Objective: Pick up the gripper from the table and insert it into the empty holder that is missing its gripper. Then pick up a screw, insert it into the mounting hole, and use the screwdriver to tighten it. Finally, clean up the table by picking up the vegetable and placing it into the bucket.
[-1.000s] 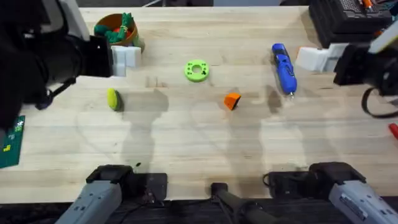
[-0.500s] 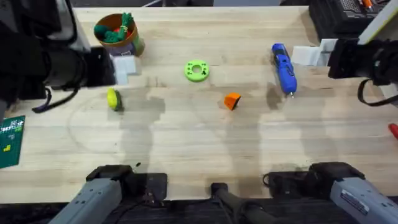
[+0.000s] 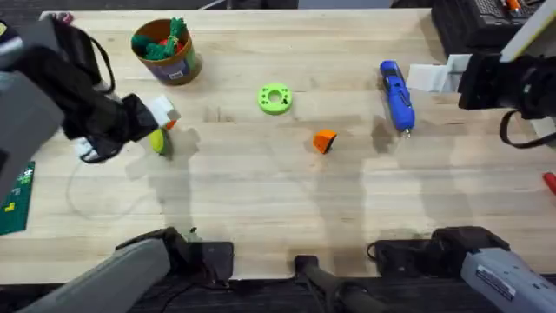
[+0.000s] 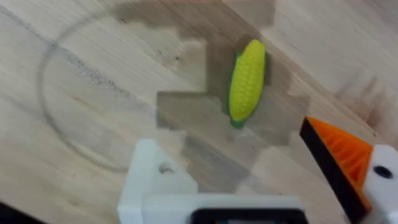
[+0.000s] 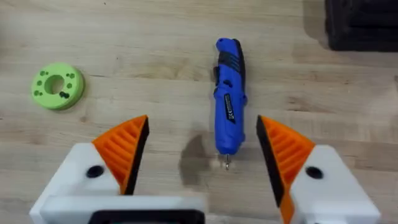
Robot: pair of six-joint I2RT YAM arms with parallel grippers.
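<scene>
Hovering over the vegetable [image 4: 247, 79] — left gripper [image 4: 249, 177] spread; right gripper [image 5: 199, 155] spread above the screwdriver [image 5: 228, 96].

White finger blocks, orange wedges

The right gripper [image 5: 202, 158] wears two ribbed orange pads [image 5: 124, 149]; the left gripper [image 4: 261, 186] has one.

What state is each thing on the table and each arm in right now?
Left gripper: jaws open, above the corn, one finger missing its orange tip.
Right gripper: jaws open, above the screwdriver.
Corn: lying on the table, not held.
Screwdriver: lying flat, untouched.
Orange wedge: loose on the table.
Bucket: upright, holding toy vegetables.
Green ring: lying flat.
</scene>
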